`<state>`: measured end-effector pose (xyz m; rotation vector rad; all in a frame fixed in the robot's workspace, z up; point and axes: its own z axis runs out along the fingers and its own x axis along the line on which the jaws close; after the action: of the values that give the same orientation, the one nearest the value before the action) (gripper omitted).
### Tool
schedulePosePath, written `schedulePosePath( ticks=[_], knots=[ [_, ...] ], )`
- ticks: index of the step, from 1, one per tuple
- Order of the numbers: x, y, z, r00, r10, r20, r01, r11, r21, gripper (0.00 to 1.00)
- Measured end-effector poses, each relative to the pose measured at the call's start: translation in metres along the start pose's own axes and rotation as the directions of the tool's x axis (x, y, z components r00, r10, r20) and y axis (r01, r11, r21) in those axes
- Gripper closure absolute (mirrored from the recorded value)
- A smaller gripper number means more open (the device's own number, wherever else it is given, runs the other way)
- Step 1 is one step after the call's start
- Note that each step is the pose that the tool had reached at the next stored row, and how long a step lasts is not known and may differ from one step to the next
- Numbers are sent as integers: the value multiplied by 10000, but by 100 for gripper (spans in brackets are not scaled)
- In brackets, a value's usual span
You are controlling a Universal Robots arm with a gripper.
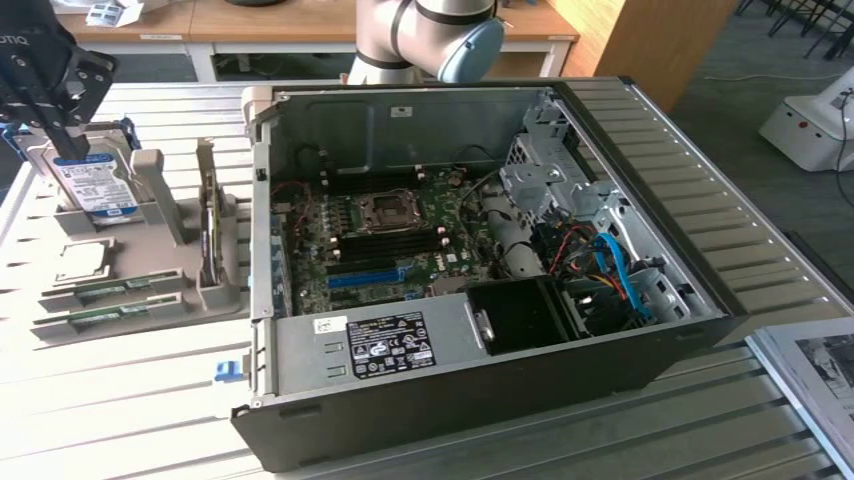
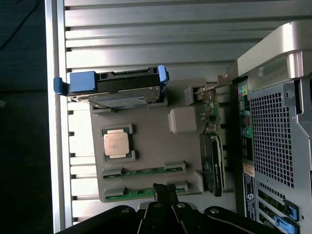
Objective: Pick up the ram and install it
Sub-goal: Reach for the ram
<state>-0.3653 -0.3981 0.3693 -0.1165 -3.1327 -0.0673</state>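
We found task at start, nil done: gripper [image 2: 165, 190] jaws closed, empty, hovering over grey tray [image 2: 156, 146]; ram [image 1: 110, 291] lay seated in tray, approx. 9 o'clock of PC case [image 1: 667, 170] in ext. view, pick-up and install outstanding.

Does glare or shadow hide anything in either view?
Exterior view: even light, the ram plainly visible. Wrist view: glare on the case at its top corner, the gripper a dark silhouette, darkness beyond the table edge.
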Motion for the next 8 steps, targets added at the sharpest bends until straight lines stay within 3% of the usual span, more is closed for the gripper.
schedulePosePath(
  ticks=[8],
  knots=[
    [13, -1, 0, 10000, -57, -2, 57, 10000, 1, 90]
  ],
)
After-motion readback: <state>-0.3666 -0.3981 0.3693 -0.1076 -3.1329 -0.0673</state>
